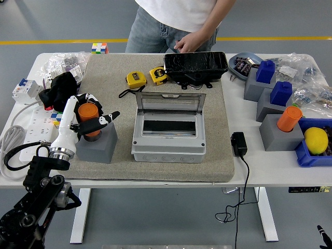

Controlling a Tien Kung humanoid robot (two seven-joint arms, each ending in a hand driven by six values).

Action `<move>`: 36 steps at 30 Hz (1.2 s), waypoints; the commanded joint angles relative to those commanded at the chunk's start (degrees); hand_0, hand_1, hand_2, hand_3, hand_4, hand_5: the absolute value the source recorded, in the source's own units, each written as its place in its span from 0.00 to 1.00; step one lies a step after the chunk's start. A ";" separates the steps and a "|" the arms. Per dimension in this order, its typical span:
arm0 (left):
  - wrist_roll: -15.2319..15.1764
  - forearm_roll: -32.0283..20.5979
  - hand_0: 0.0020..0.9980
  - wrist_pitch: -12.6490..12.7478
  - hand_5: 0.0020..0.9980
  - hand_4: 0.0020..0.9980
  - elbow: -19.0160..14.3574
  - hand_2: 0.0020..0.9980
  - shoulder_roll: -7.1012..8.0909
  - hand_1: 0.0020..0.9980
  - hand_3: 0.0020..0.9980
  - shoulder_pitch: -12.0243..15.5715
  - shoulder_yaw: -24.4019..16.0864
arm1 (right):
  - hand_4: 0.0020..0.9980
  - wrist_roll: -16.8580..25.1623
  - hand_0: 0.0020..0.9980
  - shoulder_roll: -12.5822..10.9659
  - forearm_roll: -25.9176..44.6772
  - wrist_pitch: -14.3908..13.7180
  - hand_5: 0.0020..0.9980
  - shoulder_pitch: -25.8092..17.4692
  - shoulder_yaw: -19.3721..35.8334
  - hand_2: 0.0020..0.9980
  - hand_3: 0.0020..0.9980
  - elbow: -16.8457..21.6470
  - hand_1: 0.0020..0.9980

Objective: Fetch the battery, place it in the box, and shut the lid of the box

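Observation:
An orange cylindrical battery (pixel 87 112) is held in my left hand (pixel 89 122), whose fingers are curled around it just over a grey holder block (pixel 97 146) at the mat's left side. The fingers cross the battery's lower middle. The grey box (pixel 168 150) stands mid-mat to the right of the hand, its clear lid (pixel 170 104) raised upright at the back and its black slot (pixel 168 125) showing. Only a small black tip (pixel 322 232) of my right arm shows at the lower right corner.
Two yellow tape measures (pixel 136 79) and a black case (pixel 195 65) lie behind the box; a person's hand (pixel 189 41) hovers at the case's far edge. Power strip (pixel 28 124), black cloth (pixel 61 89) at left. Black adapter (pixel 238 143), grey blocks with blue and orange parts (pixel 278 132) at right.

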 joint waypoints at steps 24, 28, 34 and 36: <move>2.24 16.57 0.02 10.93 0.18 0.86 -16.55 0.00 8.76 0.00 0.00 -6.30 11.71 | 1.00 -0.03 0.79 -0.52 0.25 -0.10 1.00 0.84 0.11 0.75 0.80 0.00 0.74; 4.53 24.29 0.02 10.77 0.18 0.86 -18.21 0.00 10.83 0.00 0.00 -8.66 16.20 | 1.00 -0.14 0.79 -0.56 -0.13 -0.10 1.00 0.70 0.59 0.75 0.80 0.00 0.74; 6.12 32.24 0.01 9.99 0.21 0.85 -17.44 0.00 13.19 0.00 0.00 -11.83 24.35 | 1.00 -0.09 0.79 -0.71 -0.17 -0.17 1.00 0.96 0.71 0.75 0.80 0.00 0.74; 6.38 33.71 0.01 9.67 0.29 0.86 -16.88 0.00 13.61 0.00 0.00 -13.00 27.18 | 1.00 -0.06 0.79 -0.76 -0.13 -0.18 1.00 1.04 0.64 0.75 0.80 0.00 0.74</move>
